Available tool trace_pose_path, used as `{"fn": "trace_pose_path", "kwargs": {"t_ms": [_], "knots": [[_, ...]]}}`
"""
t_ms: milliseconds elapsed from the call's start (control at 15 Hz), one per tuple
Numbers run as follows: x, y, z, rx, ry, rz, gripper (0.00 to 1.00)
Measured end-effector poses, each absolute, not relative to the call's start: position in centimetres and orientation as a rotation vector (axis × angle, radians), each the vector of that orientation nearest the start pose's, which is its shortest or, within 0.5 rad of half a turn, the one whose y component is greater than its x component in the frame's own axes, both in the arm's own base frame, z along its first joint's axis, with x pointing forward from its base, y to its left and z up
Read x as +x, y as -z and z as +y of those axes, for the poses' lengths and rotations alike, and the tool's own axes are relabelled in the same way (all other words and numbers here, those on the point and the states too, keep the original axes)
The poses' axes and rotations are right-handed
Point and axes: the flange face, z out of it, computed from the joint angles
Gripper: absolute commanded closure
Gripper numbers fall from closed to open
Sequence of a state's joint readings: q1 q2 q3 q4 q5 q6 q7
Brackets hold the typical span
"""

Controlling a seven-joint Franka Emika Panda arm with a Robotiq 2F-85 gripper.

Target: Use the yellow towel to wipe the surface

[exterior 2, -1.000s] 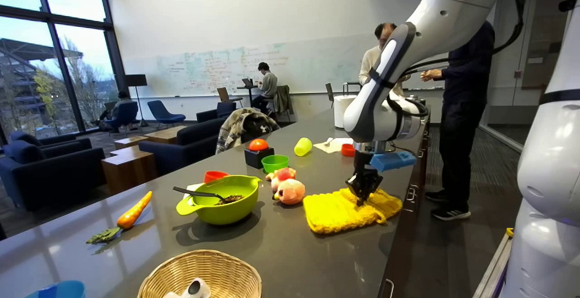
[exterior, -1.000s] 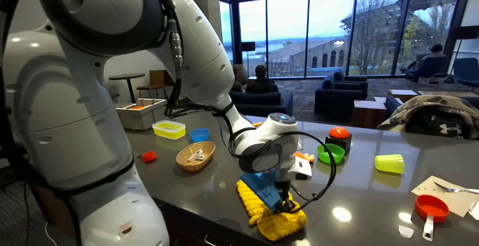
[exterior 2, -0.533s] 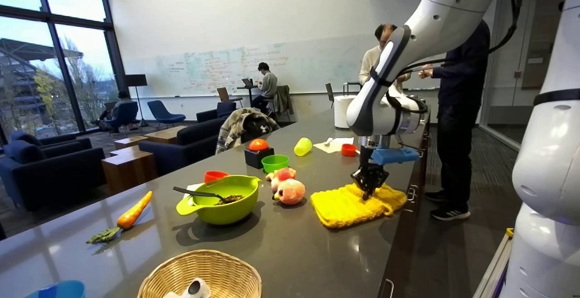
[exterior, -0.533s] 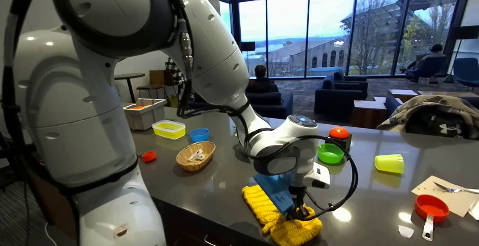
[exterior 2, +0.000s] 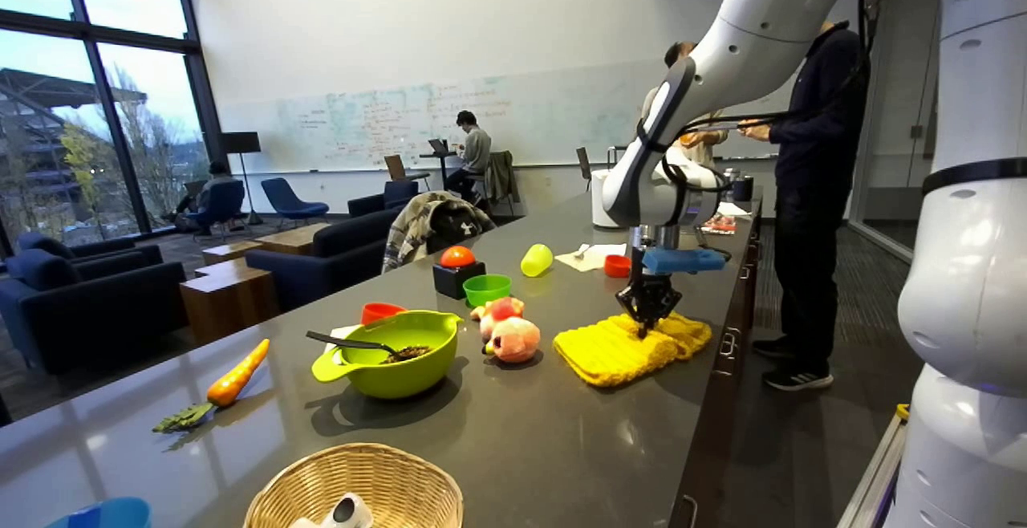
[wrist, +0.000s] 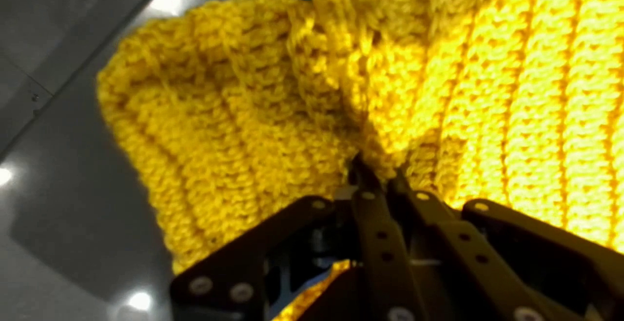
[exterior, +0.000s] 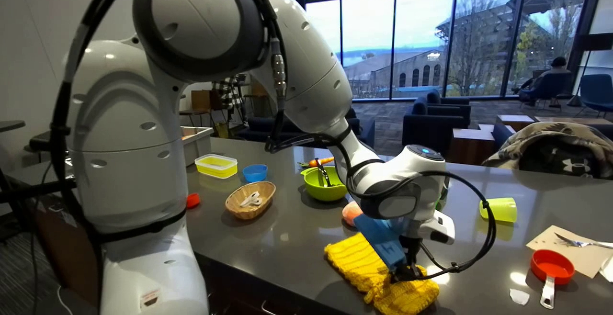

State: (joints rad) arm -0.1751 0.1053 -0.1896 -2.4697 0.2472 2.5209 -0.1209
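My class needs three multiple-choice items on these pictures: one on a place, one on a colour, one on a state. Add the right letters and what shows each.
1. Where does the black utensil rest?
A) in the basket
B) in the lime bowl
C) in the blue cup

2. What colour is the button on the black box?
A) blue
B) white
C) orange-red

3. What is the state of the gripper?
A) shut on the towel
B) wide open over the towel
C) shut on the carrot

Right letters:
1: B, since both exterior views show it leaning over the rim into the bowl.
2: C, since the dome shows orange-red in an exterior view.
3: A, since in the wrist view the fingers nearly meet, with cloth bunched at their tips.
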Motion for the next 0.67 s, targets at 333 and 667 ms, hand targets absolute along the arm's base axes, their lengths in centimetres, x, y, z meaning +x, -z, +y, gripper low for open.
{"fn": "trace_pose_path", "kwargs": {"t_ms": [333,667], "knots": [[47.1,-24.8,-20.2,-2.914,-0.067,0.769,0.98],[49.1,-24.9,-25.3,-2.885,-0.075,0.931,0.98]]}}
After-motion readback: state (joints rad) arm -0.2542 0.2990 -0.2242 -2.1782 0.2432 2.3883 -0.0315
